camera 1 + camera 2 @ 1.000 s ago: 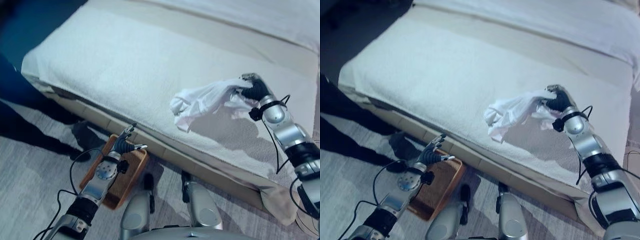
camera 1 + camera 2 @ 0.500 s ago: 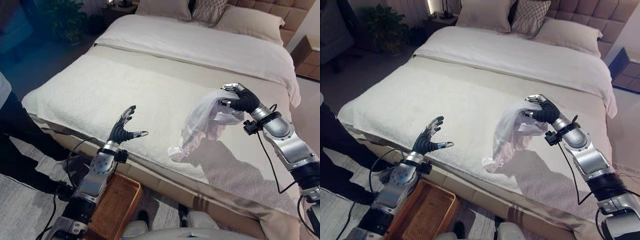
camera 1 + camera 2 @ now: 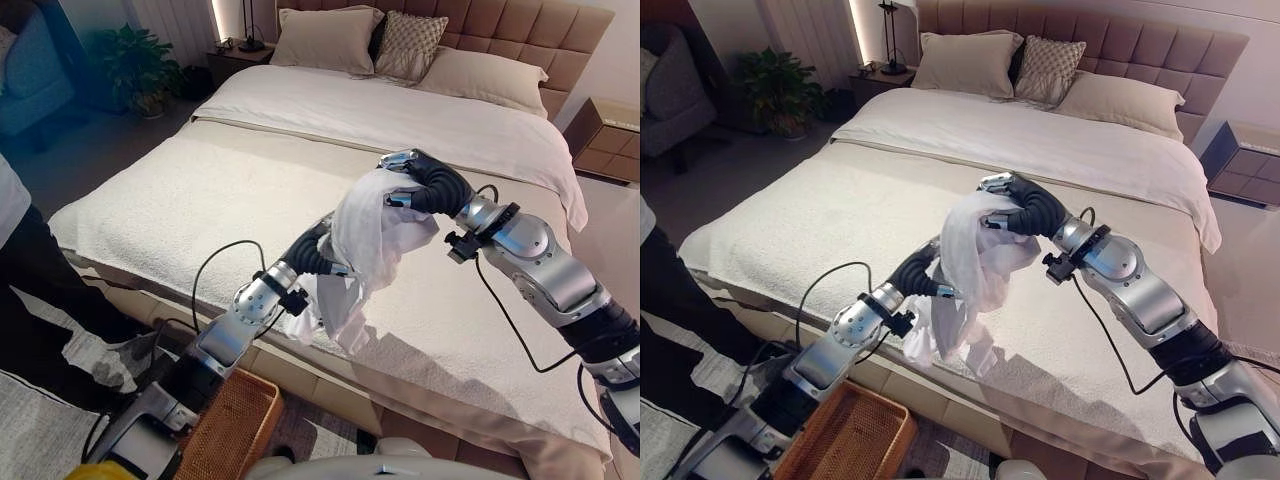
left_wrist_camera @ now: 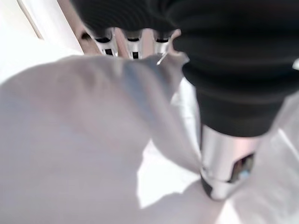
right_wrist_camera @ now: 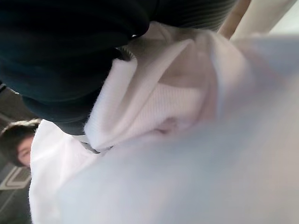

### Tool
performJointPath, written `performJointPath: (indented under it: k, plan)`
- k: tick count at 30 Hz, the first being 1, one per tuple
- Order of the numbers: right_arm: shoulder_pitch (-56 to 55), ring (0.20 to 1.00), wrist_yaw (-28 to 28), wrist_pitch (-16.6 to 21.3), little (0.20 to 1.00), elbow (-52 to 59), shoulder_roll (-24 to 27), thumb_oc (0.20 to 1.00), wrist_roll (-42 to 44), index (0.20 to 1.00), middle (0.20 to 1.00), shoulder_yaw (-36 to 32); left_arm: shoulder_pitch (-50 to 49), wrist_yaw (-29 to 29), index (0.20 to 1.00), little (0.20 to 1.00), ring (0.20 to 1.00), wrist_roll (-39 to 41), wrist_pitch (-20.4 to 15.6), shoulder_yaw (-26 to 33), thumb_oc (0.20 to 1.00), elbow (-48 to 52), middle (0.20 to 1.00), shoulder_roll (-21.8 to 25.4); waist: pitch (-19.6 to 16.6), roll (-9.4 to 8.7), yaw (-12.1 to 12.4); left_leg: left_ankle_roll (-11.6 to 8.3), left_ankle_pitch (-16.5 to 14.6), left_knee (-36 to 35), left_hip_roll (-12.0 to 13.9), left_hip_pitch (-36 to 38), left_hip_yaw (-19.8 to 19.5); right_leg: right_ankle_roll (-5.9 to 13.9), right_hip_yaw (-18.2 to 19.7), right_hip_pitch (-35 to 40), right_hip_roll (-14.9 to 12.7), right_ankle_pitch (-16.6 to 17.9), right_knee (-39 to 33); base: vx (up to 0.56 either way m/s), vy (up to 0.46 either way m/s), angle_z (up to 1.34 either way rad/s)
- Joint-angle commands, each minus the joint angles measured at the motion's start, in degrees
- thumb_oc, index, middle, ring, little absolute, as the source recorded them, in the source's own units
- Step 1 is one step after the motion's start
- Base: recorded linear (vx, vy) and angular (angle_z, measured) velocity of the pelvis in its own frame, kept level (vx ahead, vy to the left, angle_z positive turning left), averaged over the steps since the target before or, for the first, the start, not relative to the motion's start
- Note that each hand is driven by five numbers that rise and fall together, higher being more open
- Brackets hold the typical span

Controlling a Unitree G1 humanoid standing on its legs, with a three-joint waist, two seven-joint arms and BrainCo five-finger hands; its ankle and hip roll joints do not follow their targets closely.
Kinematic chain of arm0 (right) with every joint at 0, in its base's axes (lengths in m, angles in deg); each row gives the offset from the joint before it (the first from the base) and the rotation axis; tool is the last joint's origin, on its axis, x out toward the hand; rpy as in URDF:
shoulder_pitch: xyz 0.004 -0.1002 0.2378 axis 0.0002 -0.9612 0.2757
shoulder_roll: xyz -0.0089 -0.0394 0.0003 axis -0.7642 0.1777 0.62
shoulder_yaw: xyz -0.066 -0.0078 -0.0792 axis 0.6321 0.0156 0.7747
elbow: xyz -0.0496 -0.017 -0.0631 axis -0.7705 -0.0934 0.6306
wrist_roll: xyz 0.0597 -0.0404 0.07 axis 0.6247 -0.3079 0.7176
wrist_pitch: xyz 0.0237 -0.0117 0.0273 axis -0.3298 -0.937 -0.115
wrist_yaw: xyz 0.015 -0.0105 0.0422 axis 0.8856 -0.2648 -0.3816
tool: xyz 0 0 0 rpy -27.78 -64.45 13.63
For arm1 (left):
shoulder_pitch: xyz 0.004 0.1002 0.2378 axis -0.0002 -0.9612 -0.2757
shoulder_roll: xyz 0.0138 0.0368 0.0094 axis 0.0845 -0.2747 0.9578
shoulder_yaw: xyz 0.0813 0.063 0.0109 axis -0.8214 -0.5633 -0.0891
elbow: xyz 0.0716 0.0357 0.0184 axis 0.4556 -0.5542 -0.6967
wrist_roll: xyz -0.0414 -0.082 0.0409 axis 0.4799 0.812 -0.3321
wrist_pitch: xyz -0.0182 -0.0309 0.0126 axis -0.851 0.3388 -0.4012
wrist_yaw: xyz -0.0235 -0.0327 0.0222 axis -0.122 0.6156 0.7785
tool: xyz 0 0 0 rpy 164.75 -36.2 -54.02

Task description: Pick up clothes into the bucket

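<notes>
A white garment point(image 3: 372, 232) hangs in the air above the bed's near edge, and it also shows close up in the right wrist view point(image 5: 187, 154). My right hand point(image 3: 425, 186) is shut on its top, the cloth bunched under the dark cover. My left hand point(image 3: 312, 254) reaches up into the garment from below and to the left and touches it. In the left wrist view the cloth point(image 4: 84, 140) drapes over that hand point(image 4: 224, 70). A woven brown basket point(image 3: 236, 424) stands on the floor below, at the foot of the bed.
The bed point(image 3: 190, 190) with its pale blanket spans the scene, with pillows point(image 3: 400, 45) at the headboard. A person point(image 3: 25, 270) stands at the left beside the bed's corner. A nightstand point(image 3: 600, 135) is at the far right and a plant point(image 3: 135, 65) at the far left.
The camera has tilted up. My right hand lifted the garment off the bed and carried it left. My left hand rose from above the basket up into the hanging cloth.
</notes>
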Motion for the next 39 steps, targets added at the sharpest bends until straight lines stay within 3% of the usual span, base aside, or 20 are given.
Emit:
performJointPath:
  k: [1,9,10,11,21,28,31,32,33,38,39]
  plan:
    - [6.5,0.200,0.0,3.4,0.200,4.4,-1.4,0.200,5.7,0.200,0.200,1.2,4.5,4.1,1.000,1.000,1.000,9.7,-0.4,-4.0,1.000,1.7,1.000,0.0,-3.4,-2.56,-1.6,-2.37,-3.9,4.3,0.2,-2.1,-1.2,4.03,-0.9,3.4,-3.4,-3.9,1.2,0.00,0.000,0.00]
    - [5.8,0.200,-0.3,4.0,0.200,7.9,-1.0,0.200,9.2,0.200,0.200,0.9,6.3,5.3,1.000,1.000,1.000,12.6,1.5,-7.6,1.000,-0.2,1.000,-0.9,-2.8,-2.14,-2.2,-2.41,-4.0,4.7,-0.1,-2.3,-1.6,4.11,-1.2,3.6,-3.7,-4.2,1.7,0.00,0.001,0.00]
    - [5.7,0.200,-0.2,4.2,0.200,7.9,-1.1,0.200,9.2,0.200,0.200,0.6,6.4,5.3,0.774,0.774,0.774,12.8,1.4,-7.5,0.774,-0.5,0.774,-1.0,-2.7,-2.13,-2.2,-2.40,-4.0,4.8,-0.2,-2.3,-1.7,4.11,-1.2,3.6,-3.7,-4.3,1.7,0.00,0.000,0.00]
    - [5.6,0.200,0.1,4.4,0.200,7.7,-1.2,0.200,9.1,0.200,0.200,0.4,6.1,5.1,0.200,0.200,0.200,13.2,1.4,-7.3,0.200,-0.8,0.200,-1.2,-2.7,-2.13,-2.2,-2.38,-4.0,4.8,-0.3,-2.3,-1.8,4.13,-1.2,3.6,-3.8,-4.3,1.7,0.00,0.000,0.00]
    - [-2.2,0.200,1.7,5.1,0.200,8.0,-4.4,0.200,7.1,0.200,0.200,-6.1,-5.8,3.6,0.200,0.200,0.200,23.9,3.4,-1.2,0.200,-3.4,0.200,-6.1,-2.8,-1.96,-1.8,-2.10,-4.0,4.7,-0.4,-2.4,-2.3,3.93,-1.5,3.9,-4.1,-4.6,1.9,0.00,0.000,0.00]
    - [-7.9,0.200,3.4,5.2,0.200,7.7,-6.6,0.200,6.2,0.200,0.200,-10.6,-12.1,5.2,0.200,0.200,0.200,37.3,7.9,-1.1,0.200,-4.2,0.200,-8.7,-2.9,-1.77,-2.0,-2.03,-3.9,4.6,-0.5,-2.3,-2.7,3.89,-1.9,4.1,-4.2,-4.8,1.9,0.00,-0.001,0.04]
    - [-9.9,0.200,4.3,5.7,0.200,7.2,-7.4,0.200,4.6,0.200,0.200,-12.9,-13.4,5.8,0.200,0.200,0.200,39.4,8.6,-0.7,0.200,-4.0,0.200,-8.7,-2.9,-1.60,-2.1,-1.99,-3.9,4.7,-0.5,-2.4,-2.8,3.89,-2.0,4.0,-4.2,-4.9,1.9,-0.01,0.006,0.10]
    - [-11.5,0.868,5.0,5.9,0.868,6.9,-8.1,0.868,4.0,0.868,0.868,-14.5,-14.3,6.0,0.200,0.200,0.200,39.7,8.7,-0.2,0.200,-4.0,0.200,-8.7,-2.9,-1.57,-2.1,-1.96,-3.9,4.7,-0.5,-2.4,-2.8,3.88,-2.0,4.0,-4.2,-4.9,1.9,-0.01,0.001,0.10]
    - [-12.6,1.000,5.6,6.0,1.000,6.4,-8.7,1.000,3.3,1.000,1.000,-15.5,-15.1,6.0,0.200,0.200,0.200,39.9,8.6,0.6,0.200,-3.7,0.200,-8.5,-2.9,-1.52,-2.1,-1.92,-3.9,4.6,-0.6,-2.4,-2.9,3.88,-2.0,4.0,-4.2,-4.9,1.9,0.00,0.000,0.00]
    - [-19.2,1.000,7.4,6.2,1.000,5.0,-10.7,1.000,-0.3,1.000,1.000,-21.7,-18.3,6.2,0.200,0.200,0.200,38.4,7.8,5.1,0.200,-1.4,0.200,-6.4,-3.0,-1.39,-2.1,-1.80,-4.0,4.9,-0.7,-2.6,-3.0,3.85,-2.0,3.9,-4.3,-4.9,2.1,0.00,0.000,0.00]
    - [-23.3,1.000,8.6,6.4,1.000,3.6,-13.3,1.000,-2.0,1.000,1.000,-25.0,-20.4,6.2,0.200,0.200,0.200,37.2,7.0,8.7,0.200,0.4,0.200,-5.3,-3.0,-1.23,-2.1,-1.68,-4.1,5.0,-0.8,-2.7,-3.0,3.81,-1.9,3.9,-4.3,-4.9,2.0,0.00,0.000,0.00]
